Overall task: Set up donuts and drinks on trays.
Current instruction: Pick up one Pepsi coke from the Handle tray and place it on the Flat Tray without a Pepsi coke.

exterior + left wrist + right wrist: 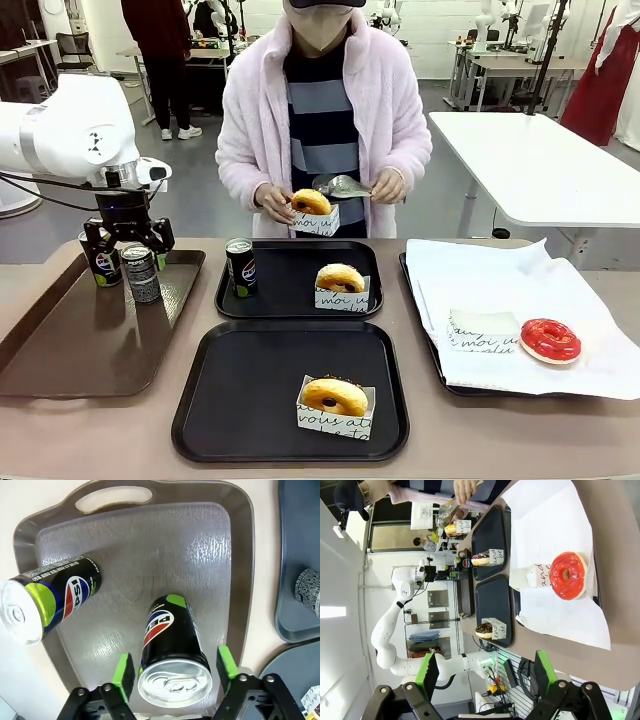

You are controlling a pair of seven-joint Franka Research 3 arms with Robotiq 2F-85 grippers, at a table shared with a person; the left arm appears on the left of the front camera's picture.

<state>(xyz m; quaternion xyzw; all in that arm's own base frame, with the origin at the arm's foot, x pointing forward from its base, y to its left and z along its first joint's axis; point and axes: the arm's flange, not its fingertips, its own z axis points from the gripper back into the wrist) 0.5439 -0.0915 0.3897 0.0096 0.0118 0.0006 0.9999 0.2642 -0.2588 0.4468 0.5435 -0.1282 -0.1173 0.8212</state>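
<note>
While upright, can [169, 635] between claw [175, 666] (untouched)

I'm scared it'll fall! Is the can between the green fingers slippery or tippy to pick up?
Probably a bit slippery: the can has smooth, shiny sides, though the left gripper has green pads that should help. It is slim and tall, so a nudge could tip it, and then it would likely roll on the brown tray.
</note>
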